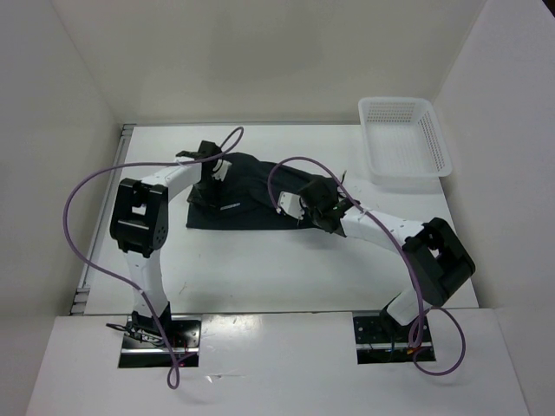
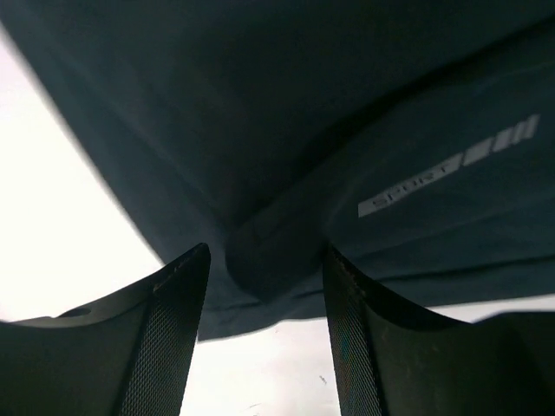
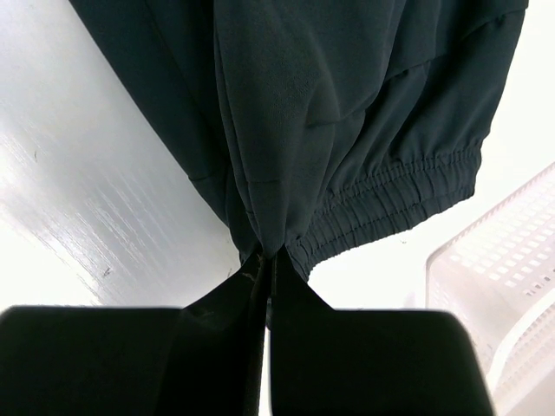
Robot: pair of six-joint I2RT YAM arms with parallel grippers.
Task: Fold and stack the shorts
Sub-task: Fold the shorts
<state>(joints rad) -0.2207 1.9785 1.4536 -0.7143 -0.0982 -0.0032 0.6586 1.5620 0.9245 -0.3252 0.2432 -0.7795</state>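
Dark navy shorts [image 1: 247, 195] lie spread in the middle of the white table. They fill the left wrist view [image 2: 286, 130], where a grey "SPORT" print shows. My left gripper [image 1: 211, 173] is open at the shorts' left edge, its fingers [image 2: 173, 329] apart just above the cloth's hem [image 2: 269, 269]. My right gripper [image 1: 305, 208] is shut on a pinch of the shorts [image 3: 286, 147] near the elastic waistband [image 3: 399, 199] at their right end and lifts that fold.
A white plastic basket [image 1: 404, 137] stands at the back right of the table and shows at the right edge of the right wrist view [image 3: 503, 286]. White walls enclose the table on three sides.
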